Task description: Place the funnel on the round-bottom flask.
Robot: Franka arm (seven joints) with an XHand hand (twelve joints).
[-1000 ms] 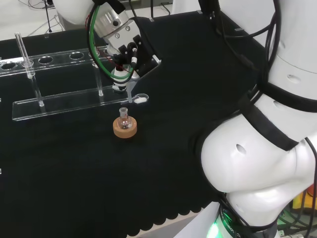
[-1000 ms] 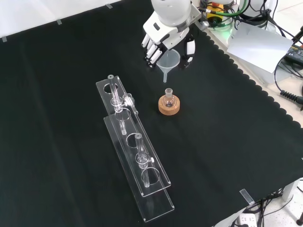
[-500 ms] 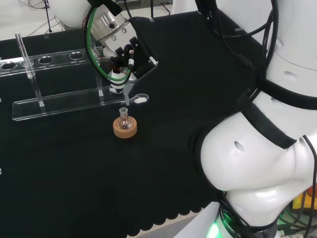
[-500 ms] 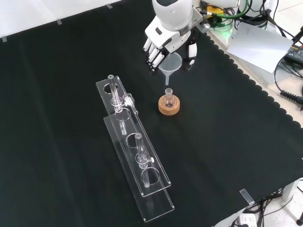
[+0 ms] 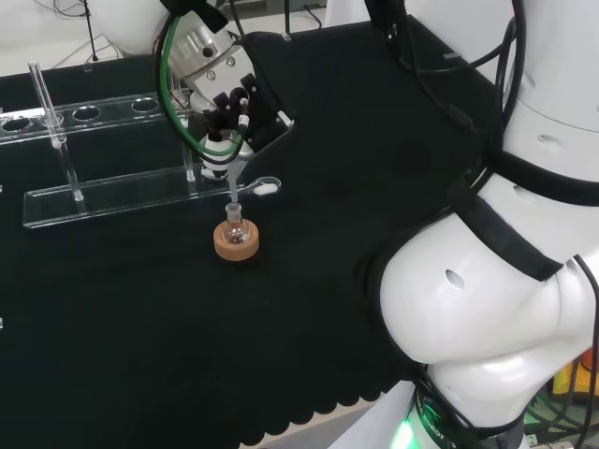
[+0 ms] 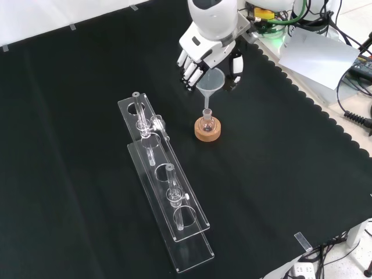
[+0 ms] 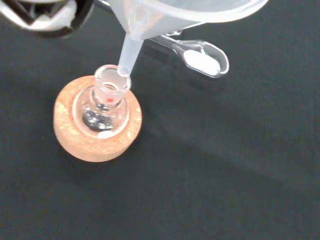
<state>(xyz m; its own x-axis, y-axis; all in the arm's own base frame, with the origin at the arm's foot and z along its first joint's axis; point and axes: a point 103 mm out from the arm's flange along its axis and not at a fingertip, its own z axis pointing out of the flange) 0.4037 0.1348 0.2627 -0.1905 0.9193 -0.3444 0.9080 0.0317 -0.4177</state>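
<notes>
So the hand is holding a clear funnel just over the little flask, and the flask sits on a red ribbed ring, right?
Not quite: the round-bottom flask sits on a cork ring, tan rather than red and ribbed, as the wrist view shows. The rest holds: the hand holds the clear funnel just over it.

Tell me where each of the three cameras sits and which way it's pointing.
Head view: behind and above the arm's base, looking over the white links at the bench; the hand holds the funnel over the flask.
Front view: before the arm, looking down on the cloth; the hand enters from the top.
Wrist view: at the wrist, looking past the funnel at the flask.
Shared: every view shows the funnel's stem at the flask's mouth, cork stand beneath.
</notes>
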